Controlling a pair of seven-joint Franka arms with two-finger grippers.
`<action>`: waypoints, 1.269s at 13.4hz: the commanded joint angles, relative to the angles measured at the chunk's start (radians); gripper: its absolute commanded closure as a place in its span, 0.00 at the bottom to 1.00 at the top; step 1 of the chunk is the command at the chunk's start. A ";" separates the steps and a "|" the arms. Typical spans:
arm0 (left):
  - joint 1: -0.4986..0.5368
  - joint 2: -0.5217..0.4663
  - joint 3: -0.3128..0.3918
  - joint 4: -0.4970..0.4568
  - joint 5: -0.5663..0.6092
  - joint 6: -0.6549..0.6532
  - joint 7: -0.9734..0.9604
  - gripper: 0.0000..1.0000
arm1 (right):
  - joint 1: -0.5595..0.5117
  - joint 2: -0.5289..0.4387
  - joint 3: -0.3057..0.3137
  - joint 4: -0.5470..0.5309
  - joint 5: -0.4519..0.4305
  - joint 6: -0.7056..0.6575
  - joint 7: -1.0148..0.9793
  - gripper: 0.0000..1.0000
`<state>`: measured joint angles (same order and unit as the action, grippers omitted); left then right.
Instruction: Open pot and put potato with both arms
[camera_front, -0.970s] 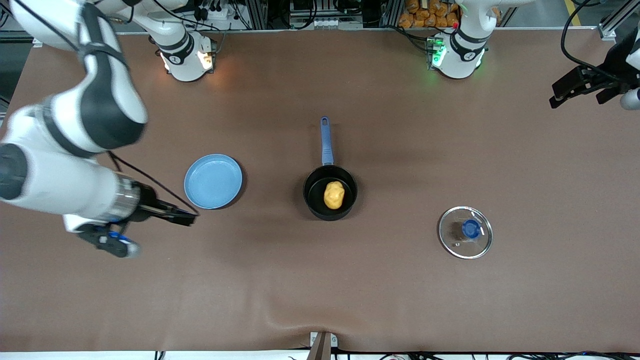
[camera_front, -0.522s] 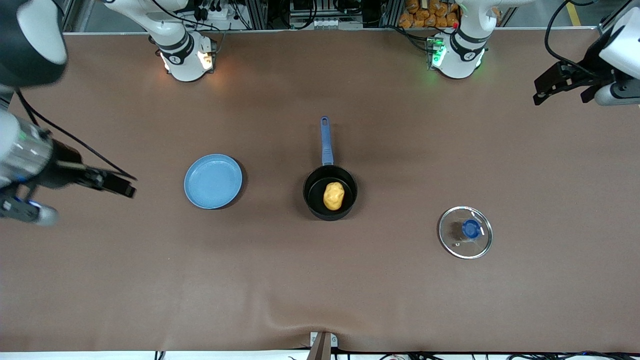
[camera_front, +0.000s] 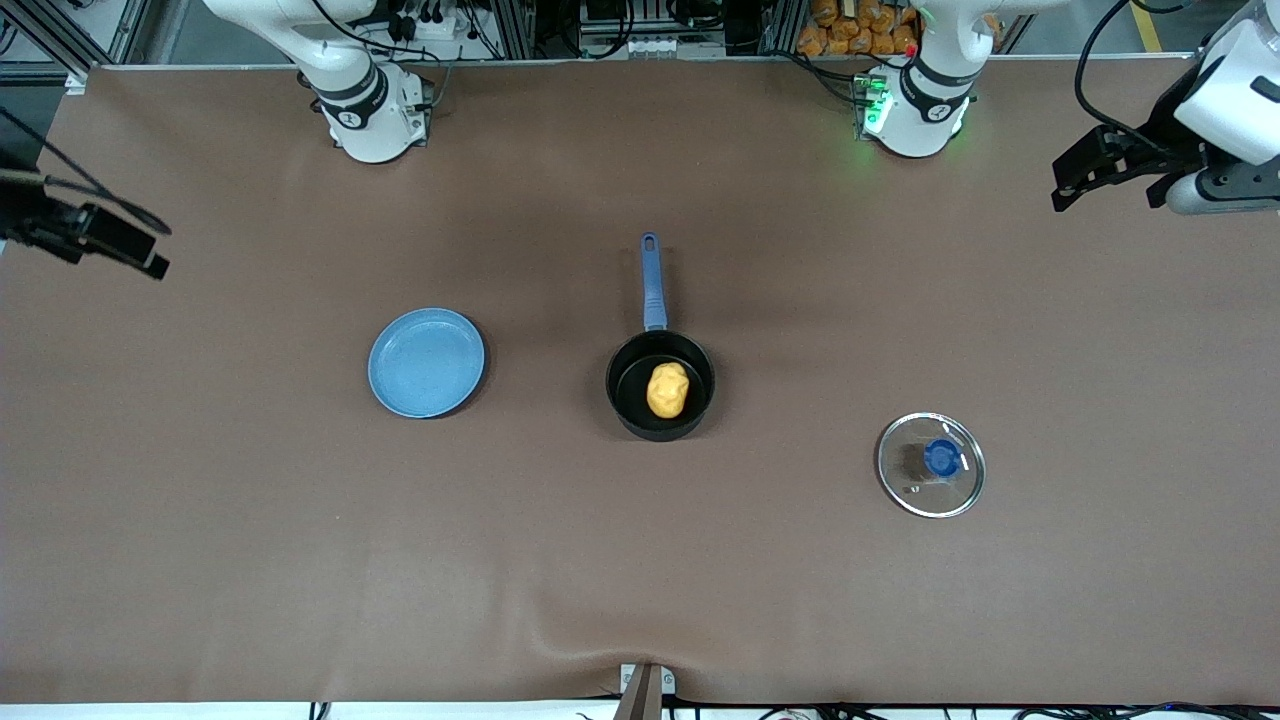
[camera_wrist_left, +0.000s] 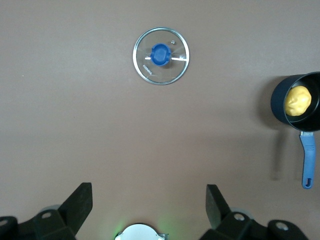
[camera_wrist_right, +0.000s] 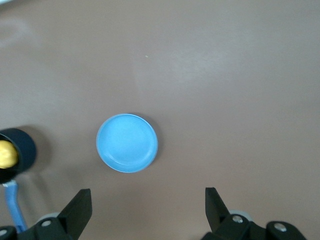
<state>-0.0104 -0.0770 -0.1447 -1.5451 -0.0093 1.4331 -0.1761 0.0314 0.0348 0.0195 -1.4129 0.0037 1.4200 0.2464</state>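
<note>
Potato (camera_front: 668, 389) in pot (camera_front: 660, 398), well apart from left pincer (camera_front: 1108, 170).

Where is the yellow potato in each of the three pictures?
Front view: the potato lies in the black pot at the middle of the table.
Left wrist view: the potato shows at the picture's edge, in the pot, apart from the glass lid.
Right wrist view: only a slice of the potato shows at the edge, in the pot.
Shared landmark: the pot's blue handle.
</note>
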 joint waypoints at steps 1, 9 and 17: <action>0.003 0.023 -0.006 0.043 0.009 -0.008 -0.007 0.00 | 0.008 -0.036 0.040 -0.058 -0.056 0.013 0.001 0.00; 0.007 0.049 0.000 0.057 0.011 -0.008 -0.008 0.00 | -0.008 -0.039 0.036 -0.069 -0.025 0.027 -0.010 0.00; 0.003 0.063 -0.004 0.057 0.012 -0.005 -0.006 0.00 | -0.024 -0.050 0.027 -0.084 0.022 0.019 -0.142 0.00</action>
<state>-0.0082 -0.0275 -0.1460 -1.5156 -0.0093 1.4336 -0.1770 0.0216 0.0224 0.0429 -1.4613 0.0088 1.4376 0.1255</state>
